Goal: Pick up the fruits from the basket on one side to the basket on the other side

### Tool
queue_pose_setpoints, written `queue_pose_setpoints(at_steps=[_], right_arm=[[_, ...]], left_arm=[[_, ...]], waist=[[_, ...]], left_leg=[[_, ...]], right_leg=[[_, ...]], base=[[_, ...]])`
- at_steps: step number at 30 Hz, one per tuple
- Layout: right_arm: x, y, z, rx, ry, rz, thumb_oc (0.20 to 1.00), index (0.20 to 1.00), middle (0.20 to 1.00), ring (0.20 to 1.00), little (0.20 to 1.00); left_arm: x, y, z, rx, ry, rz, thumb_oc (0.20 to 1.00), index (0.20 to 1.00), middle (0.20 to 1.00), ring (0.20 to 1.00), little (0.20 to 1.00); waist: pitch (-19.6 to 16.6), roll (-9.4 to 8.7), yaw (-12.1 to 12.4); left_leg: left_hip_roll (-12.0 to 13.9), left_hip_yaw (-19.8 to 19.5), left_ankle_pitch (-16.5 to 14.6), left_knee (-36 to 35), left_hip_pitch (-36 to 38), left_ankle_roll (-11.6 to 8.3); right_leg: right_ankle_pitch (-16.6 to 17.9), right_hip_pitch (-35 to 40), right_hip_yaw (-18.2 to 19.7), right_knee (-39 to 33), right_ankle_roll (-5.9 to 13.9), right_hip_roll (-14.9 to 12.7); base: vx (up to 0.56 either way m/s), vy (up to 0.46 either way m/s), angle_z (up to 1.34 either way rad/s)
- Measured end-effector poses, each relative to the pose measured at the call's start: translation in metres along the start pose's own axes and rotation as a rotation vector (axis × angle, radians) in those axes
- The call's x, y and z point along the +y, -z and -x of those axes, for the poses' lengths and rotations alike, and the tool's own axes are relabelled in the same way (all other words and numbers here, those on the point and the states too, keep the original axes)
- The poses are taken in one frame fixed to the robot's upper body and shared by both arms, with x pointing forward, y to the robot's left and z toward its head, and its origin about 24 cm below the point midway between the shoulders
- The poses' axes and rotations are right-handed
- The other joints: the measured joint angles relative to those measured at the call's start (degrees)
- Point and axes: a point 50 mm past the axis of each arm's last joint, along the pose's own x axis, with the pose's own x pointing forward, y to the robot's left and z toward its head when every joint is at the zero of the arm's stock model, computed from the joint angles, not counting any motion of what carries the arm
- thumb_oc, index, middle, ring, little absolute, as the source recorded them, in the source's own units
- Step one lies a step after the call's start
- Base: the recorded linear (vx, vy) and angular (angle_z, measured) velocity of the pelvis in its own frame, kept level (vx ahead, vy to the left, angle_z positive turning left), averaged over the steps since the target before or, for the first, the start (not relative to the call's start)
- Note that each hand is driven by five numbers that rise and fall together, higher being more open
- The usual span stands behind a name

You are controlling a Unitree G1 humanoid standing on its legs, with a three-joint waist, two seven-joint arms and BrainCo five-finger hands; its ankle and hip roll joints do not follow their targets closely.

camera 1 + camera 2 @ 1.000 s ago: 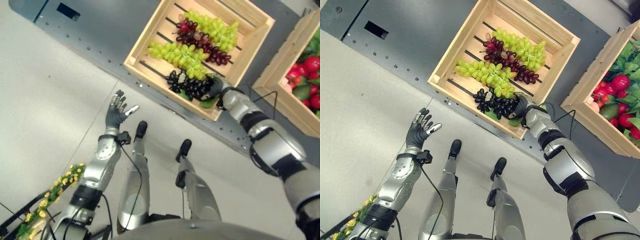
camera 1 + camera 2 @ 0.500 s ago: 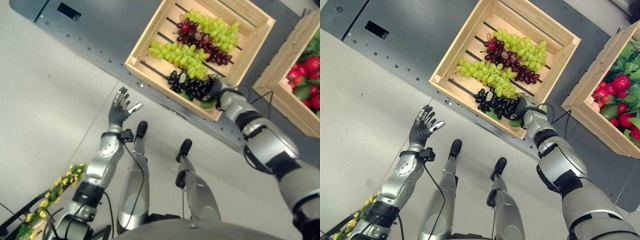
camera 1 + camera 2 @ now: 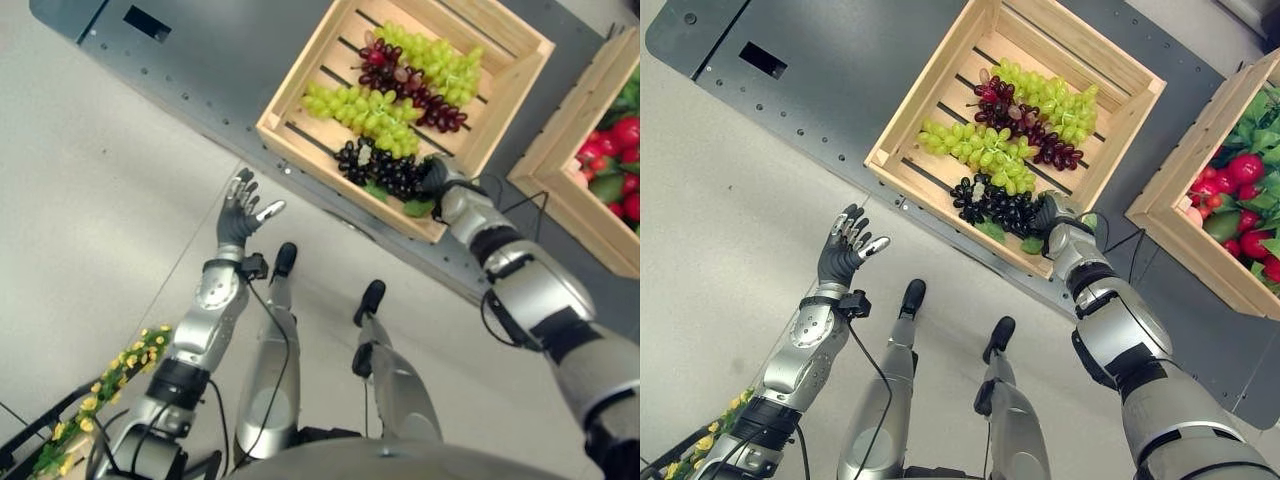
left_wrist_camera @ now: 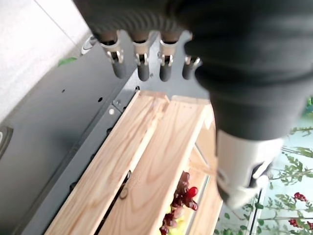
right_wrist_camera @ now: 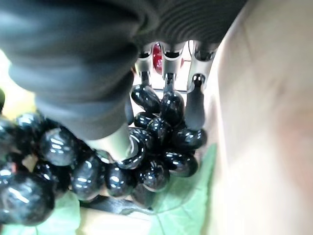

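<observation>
Head views: a wooden crate on a dark grey platform holds four grape bunches. Two green bunches and lie across the slats, a dark red bunch runs between them, and a black bunch lies along the crate's near wall with green leaves beside it. A second crate at the right, close beside the first, holds red fruit and greenery.

Right hand: reaches over the first crate's right wall and sits at the right end of the black bunch, touching it. In the right wrist view the fingers are curled down into the berries on one side and the thumb presses in from the other, so that several black grapes are pinched between them; the rest of the bunch trails away over a leaf beside the pale crate wall.

Left hand: raised over the pale floor in front of the platform, well clear of the crate, fingers straight and spread, holding nothing. Its wrist view looks past the fingertips at the crate's outer planks.
</observation>
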Motion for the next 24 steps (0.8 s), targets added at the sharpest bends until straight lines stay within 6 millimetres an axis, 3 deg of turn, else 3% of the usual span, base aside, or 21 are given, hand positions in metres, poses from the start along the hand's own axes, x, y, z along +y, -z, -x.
queue_pose_setpoints(at_steps=[10, 14, 18, 21, 22, 24], right_arm=[[0.013, -0.008, 0.011, -0.090, 0.006, -0.351, 0.200, 0.200, 0.200, 0.200, 0.200], [0.025, -0.015, 0.023, -0.167, -0.014, -0.466, 0.200, 0.200, 0.200, 0.200, 0.200], [0.031, -0.017, 0.051, -0.287, -0.023, -0.602, 0.200, 0.200, 0.200, 0.200, 0.200], [0.029, -0.011, 0.070, -0.347, -0.018, -0.657, 0.200, 0.200, 0.200, 0.200, 0.200], [0.021, -0.004, 0.080, -0.375, 0.014, -0.663, 0.200, 0.200, 0.200, 0.200, 0.200], [0.013, 0.011, 0.082, -0.351, 0.045, -0.648, 0.200, 0.200, 0.200, 0.200, 0.200]], left_arm=[[0.003, 0.003, 0.002, 0.010, -0.021, -0.001, 1.000, 1.000, 1.000, 1.000, 1.000], [0.005, 0.005, 0.004, 0.020, -0.034, -0.001, 1.000, 1.000, 1.000, 1.000, 1.000], [0.015, 0.008, 0.008, 0.032, -0.074, -0.004, 1.000, 1.000, 1.000, 1.000, 1.000], [0.022, 0.011, 0.013, 0.042, -0.101, -0.012, 1.000, 1.000, 1.000, 1.000, 1.000], [0.027, 0.013, 0.015, 0.050, -0.124, -0.014, 1.000, 1.000, 1.000, 1.000, 1.000], [0.032, 0.015, 0.019, 0.062, -0.143, -0.017, 1.000, 1.000, 1.000, 1.000, 1.000]], waist=[[0.0, 0.01, -1.0], [0.0, 0.01, -1.8], [0.1, -0.03, -3.4], [0.1, -0.09, -4.4], [0.2, -0.28, -5.2], [0.4, -0.63, -6.3]], left_leg=[[0.0, 0.3, 0.0, 0.2, 0.1, 0.00], [0.1, 0.5, 0.0, 0.3, 0.3, 0.00], [0.2, 0.6, 0.0, 0.3, 0.5, 0.01], [0.3, 1.1, -0.1, 0.3, 1.2, -0.06], [0.3, 1.3, -0.1, 0.3, 1.2, -0.05], [0.4, 1.9, -0.1, 0.1, 1.6, -0.05]], right_leg=[[0.1, 0.0, 0.6, 0.0, 0.06, 0.0], [0.3, 0.0, 0.8, 0.0, 0.04, 0.1], [0.3, 0.3, 0.9, 0.0, 0.05, 0.2], [0.4, 0.8, 1.5, 0.0, 0.02, 0.2], [0.6, 0.7, 1.8, 0.0, 0.04, 0.3], [0.8, 0.7, 2.4, 0.0, 0.09, 0.2]], base=[[0.00, 0.000, 0.00], [-0.01, -0.003, -0.03], [0.00, -0.002, -0.01], [-0.01, -0.006, -0.08], [-0.02, 0.010, -0.08], [-0.02, 0.007, -0.12]])
